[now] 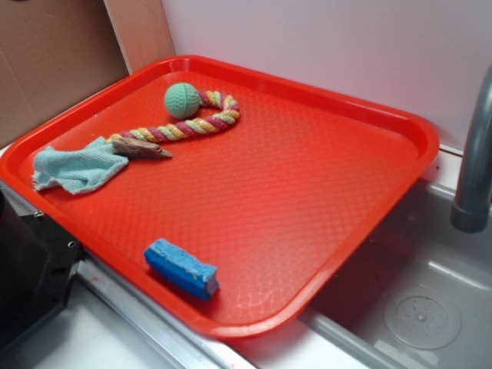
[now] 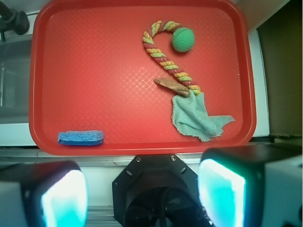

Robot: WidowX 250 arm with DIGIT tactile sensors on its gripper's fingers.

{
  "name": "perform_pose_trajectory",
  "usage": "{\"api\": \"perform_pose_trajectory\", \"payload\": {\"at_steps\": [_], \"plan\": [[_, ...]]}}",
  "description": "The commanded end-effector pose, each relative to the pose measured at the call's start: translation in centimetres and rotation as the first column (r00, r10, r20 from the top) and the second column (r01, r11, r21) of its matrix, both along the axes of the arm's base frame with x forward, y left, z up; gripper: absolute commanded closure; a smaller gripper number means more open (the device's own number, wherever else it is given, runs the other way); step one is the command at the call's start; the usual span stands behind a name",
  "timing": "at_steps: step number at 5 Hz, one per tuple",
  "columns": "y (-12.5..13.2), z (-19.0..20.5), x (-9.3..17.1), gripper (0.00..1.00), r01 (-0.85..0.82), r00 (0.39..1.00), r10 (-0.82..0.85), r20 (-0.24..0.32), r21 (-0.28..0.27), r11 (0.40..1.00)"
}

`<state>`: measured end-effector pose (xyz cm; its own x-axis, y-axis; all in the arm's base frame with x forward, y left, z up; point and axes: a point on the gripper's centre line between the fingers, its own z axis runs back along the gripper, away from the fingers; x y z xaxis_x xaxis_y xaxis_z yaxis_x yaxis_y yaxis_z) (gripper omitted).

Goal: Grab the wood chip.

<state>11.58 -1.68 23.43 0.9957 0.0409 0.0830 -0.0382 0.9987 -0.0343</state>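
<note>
Brown wood chip [image 2: 171,86] overlaps cloth [image 2: 195,117], touching rope [image 2: 166,60] — pincer [image 2: 142,191] wide, empty, fingertips cropped.

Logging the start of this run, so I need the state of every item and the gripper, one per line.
wood chip: lying flat, one end on the cloth, touching the rope, not gripped
rope toy: curled on the tray, green ball at its end
cloth: crumpled near the tray edge
blue sponge: flat, alone
red tray: level beside the sink
gripper: open, empty, off the tray
</note>
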Motion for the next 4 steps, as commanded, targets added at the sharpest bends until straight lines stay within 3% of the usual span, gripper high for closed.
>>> {"api": "perform_pose_trajectory", "payload": {"at_steps": [1,2,3,4], "plan": [[0.0,0.0,0.0,0.0,0.0,1.0,0.0,0.0,0.0,1.0],[0.4,-0.3,0.6,0.0,-0.197,0.98,0.198,0.017,-0.041,0.98],[1.3,-2.0,2.8,0.0,-0.416,0.909,0.416,-0.014,-0.087,0.905],[2.4,-4.7,5.1,0.0,-0.625,0.778,0.627,-0.026,-0.128,0.77]]}}
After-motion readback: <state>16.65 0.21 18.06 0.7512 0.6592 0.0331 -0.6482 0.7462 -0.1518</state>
